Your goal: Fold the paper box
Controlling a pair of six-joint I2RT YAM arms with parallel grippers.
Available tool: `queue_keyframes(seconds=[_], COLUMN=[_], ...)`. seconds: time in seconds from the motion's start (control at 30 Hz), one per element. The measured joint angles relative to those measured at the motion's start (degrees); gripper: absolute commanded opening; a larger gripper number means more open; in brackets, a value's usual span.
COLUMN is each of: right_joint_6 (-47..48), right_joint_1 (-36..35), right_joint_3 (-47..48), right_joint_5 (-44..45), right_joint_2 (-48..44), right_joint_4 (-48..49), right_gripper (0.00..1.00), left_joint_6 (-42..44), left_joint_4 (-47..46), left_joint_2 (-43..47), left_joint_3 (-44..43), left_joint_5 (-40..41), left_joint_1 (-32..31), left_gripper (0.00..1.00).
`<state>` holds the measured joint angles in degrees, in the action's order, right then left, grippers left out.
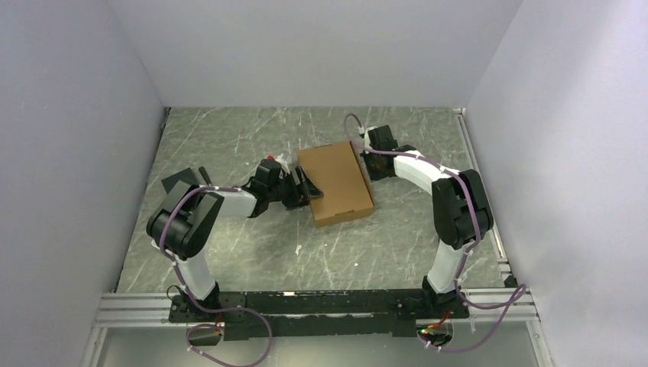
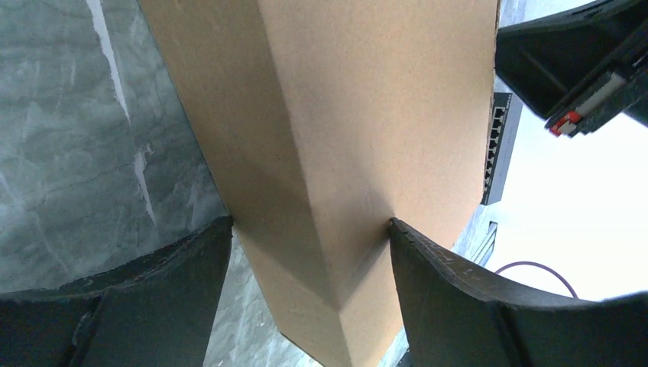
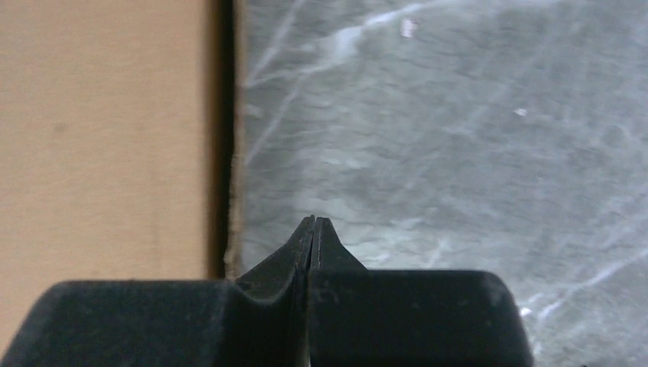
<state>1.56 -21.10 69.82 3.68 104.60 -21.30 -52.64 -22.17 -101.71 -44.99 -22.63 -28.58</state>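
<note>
The paper box (image 1: pixel 335 182) is a brown, closed, shallow cardboard rectangle lying mid-table. My left gripper (image 1: pixel 306 187) is at its left long side. In the left wrist view a folded corner edge of the paper box (image 2: pixel 344 138) runs between the jaws of the left gripper (image 2: pixel 312 223), and both fingertips touch its faces. My right gripper (image 1: pixel 368 158) is at the box's far right side. In the right wrist view the right gripper (image 3: pixel 314 222) is shut and empty over bare table, just right of the edge of the paper box (image 3: pixel 99 138).
A black pad (image 1: pixel 177 182) lies on the grey marbled table (image 1: pixel 397 245) behind the left arm. White walls close off the left, back and right. A metal rail (image 1: pixel 321 302) runs along the near edge. Part of the right arm (image 2: pixel 581 69) shows beyond the box.
</note>
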Motion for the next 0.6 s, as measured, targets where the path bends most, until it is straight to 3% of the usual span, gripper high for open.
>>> queue_keyframes(seconds=[0.23, 0.4, 0.6], right_joint_6=[0.39, 0.37, 1.46], right_joint_1=[2.54, -2.93, -7.23], right_joint_3=[-1.84, -5.62, -6.25], right_joint_5=[0.31, -2.75, 1.14], right_joint_2=[-3.34, -4.74, -4.96], right_joint_4=[-0.37, -0.52, -1.84], right_gripper=[0.00, 0.00, 0.00], left_joint_6=[-0.15, -0.55, -0.79], left_joint_4=[0.26, -1.09, -2.34], left_joint_2=[3.17, 3.17, 2.08], left_joint_3=[2.58, 2.60, 3.58], left_joint_5=[-0.33, -1.62, -1.46], left_joint_1=[0.83, 1.01, 1.97], left_gripper=[0.80, 0.79, 0.82])
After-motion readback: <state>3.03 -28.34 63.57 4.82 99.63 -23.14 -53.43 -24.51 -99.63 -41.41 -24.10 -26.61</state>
